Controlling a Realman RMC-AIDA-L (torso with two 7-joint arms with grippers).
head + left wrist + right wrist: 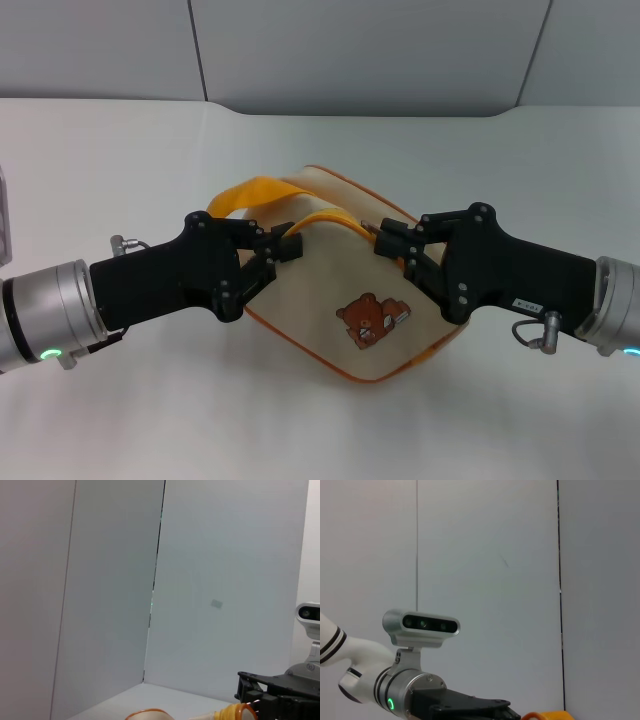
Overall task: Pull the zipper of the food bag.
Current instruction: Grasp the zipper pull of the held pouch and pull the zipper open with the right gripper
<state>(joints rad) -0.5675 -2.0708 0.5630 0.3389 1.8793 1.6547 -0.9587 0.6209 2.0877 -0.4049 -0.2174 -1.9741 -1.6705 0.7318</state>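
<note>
From the head camera I see the food bag [350,290] lying near the middle of the white counter [120,150], turned so its corners point like a diamond, the bear print [372,320] facing up toward six o'clock. The zipper [335,217] runs as a yellow-orange arc across the bag's upper face, from about nine o'clock to three o'clock of the bag. The wider yellow strap handle [245,193] loops out at the bag's ten o'clock corner.

My left gripper [283,250] comes in from eight o'clock and sits at the nine o'clock end of the zip tape; its jaws look closed on the zipper there, with yellow tape showing between the black fingertips. My right gripper [385,238] reaches in from four o'clock and meets the arc partway along. Its jaws are pinched together around a small silver bit partway along the tape, which I take for the pull tab, though it is too small to be sure.

In the left wrist view the right gripper [256,699] shows against the grey wall panels [225,580], with orange tape at its tips. In the right wrist view the left arm's wrist camera [422,626] is visible above its black gripper body.
</note>
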